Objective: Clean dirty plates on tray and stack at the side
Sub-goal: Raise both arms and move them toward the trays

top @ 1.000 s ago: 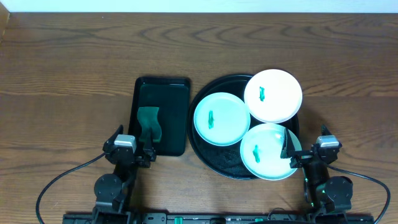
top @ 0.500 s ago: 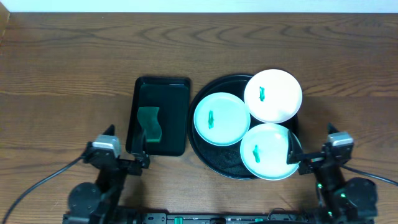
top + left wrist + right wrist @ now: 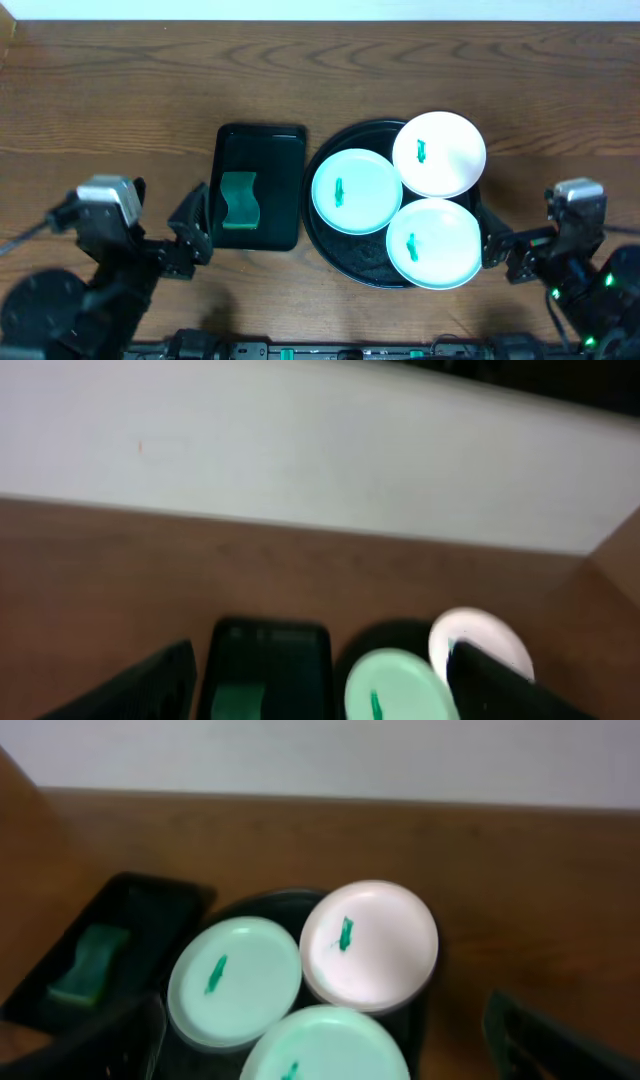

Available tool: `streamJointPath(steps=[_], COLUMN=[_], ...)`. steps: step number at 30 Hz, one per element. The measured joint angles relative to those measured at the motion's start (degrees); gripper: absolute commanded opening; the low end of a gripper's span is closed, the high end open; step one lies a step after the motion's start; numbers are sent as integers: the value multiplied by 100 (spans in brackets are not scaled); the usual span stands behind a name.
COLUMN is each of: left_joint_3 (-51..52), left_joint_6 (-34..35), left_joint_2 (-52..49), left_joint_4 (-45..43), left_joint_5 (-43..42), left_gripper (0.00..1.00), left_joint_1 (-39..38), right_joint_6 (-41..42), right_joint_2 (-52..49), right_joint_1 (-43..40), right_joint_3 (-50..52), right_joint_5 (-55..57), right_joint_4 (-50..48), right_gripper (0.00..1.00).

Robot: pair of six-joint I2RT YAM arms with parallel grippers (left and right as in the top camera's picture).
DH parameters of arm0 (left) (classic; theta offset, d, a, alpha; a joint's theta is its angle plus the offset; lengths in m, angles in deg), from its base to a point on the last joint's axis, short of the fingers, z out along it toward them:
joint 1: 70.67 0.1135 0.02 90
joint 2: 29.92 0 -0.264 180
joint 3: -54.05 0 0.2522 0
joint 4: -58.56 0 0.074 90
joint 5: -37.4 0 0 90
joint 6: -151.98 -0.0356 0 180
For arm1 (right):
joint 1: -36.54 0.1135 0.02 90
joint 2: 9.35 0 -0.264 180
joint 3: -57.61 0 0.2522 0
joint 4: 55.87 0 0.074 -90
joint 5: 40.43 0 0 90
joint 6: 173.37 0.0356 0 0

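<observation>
Overhead, both the left gripper (image 3: 192, 238) and right gripper (image 3: 497, 250) gape empty while two pale mint round plates (image 3: 357, 191) and one white round plate (image 3: 439, 153) lie on the glossy black round tray (image 3: 345, 258), so the left should probably grasp the green sponge (image 3: 239, 200) squarely first.

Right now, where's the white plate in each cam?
Overhead: white plate upper right, at the far side of the tray.
Left wrist: plate bottom right, partly behind a finger.
Right wrist: plate near centre.
Shared landmark: green sponge, left of the plates everywhere.
</observation>
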Motion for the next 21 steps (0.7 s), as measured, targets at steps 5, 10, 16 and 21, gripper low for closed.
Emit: streamJointPath(steps=[5,10,16,21], left_joint_3=[-1410,-2083,-2109,-2109], left_joint_6=[0,0,0,13], left_joint_2=[-1082,-1895,-2371,-2474], left_joint_4=[1373,2203,2275,2297], left_joint_5=[-92,-568,-793,-820], left_gripper=[81,80,81,42], left_joint_1=[0,0,0,0], right_joint_6=[-179,-365,-367,-382], right_joint_2=[-1161,-2299,-3021,-3283], right_joint_1=[0,0,0,0], right_joint_3=[-1231,-2114,-2194,-2194], right_joint_5=[-31,-50,-120,-264], right_joint_4=[1292,2347,2444,2424], right_gripper=[99,99,99,80])
